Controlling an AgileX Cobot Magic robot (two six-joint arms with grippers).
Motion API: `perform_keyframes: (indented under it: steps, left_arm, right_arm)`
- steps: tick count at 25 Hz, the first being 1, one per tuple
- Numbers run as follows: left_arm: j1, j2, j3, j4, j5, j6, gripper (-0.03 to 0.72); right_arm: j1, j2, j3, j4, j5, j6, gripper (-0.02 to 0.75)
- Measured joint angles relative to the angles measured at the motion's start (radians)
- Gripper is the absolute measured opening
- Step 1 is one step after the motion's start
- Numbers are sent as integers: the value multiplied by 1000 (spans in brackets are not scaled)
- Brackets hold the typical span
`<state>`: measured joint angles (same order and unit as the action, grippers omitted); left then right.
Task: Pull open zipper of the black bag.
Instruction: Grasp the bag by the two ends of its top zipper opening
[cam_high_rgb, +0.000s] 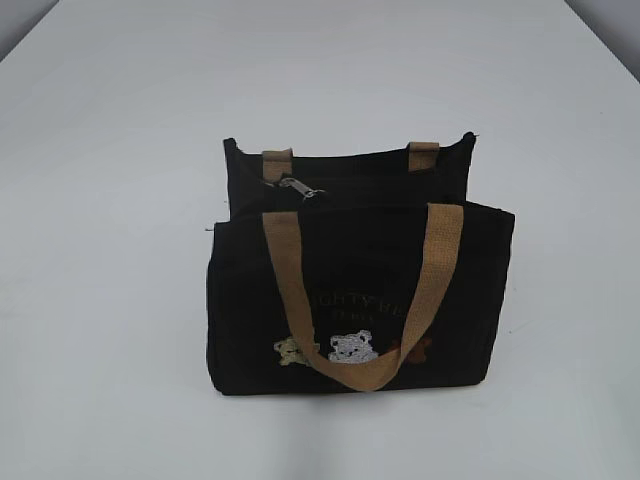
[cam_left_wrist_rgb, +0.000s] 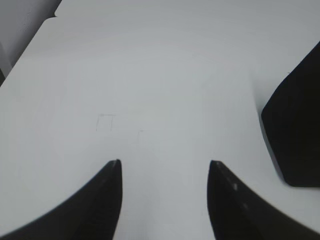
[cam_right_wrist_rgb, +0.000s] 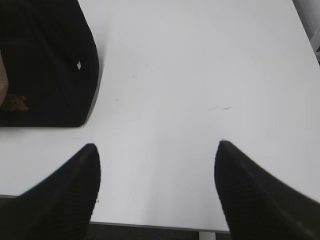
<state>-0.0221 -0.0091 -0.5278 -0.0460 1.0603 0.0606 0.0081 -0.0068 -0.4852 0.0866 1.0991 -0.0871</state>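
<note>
Loads of bare white table (cam_high_rgb: 110, 300) all round, edges only showing far back. Black bag (cam_high_rgb: 240, 320) standing upright mid-table, long axis running left-right, bears and gold lettering facing the camera, tan handle drooping down the front. Zipper (cam_high_rgb: 380, 186) along the top, silvery pull tab (cam_high_rgb: 298, 187) sitting near the left end. Left gripper (cam_left_wrist_rgb: 165, 200) spread fairly wide, gripping nothing, bag off to its right. Right gripper (cam_right_wrist_rgb: 157, 192) wider still, also empty, bag at upper left.
</note>
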Motion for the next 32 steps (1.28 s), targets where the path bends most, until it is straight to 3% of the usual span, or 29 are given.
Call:
perform_keyframes:
  steps: [9,12,15,17,21,23,26,32]
  left_arm:
    - [0,26,-9,-49,-21,0,414]
    - [0,102,-25,-190,-102,0,414]
    - [0,225,-30,-404,-200,8,412]
    - [0,340,-31,-573,-253,78,410]
    - [0,609,-52,-882,-266,326,411]
    - [-3,747,-80,-975,-249,403,410]
    - [-28,976,-140,-1026,-222,454,410]
    - [-179,1309,-333,-1043,-202,468,410]
  right_arm:
    - [0,0,0,0,0,0,551]
    - [0,0,0,0,0,0,551]
    - [0,11,0,0,0,0,551]
    - [0,47,0,0,0,0,551]
    - [27,158,0,0,0,-13,548]
    - [49,226,0,2,-1,-31,542]
    - [94,319,-16,13,-33,-68,520]
    - [161,523,-104,77,-146,-211,473]
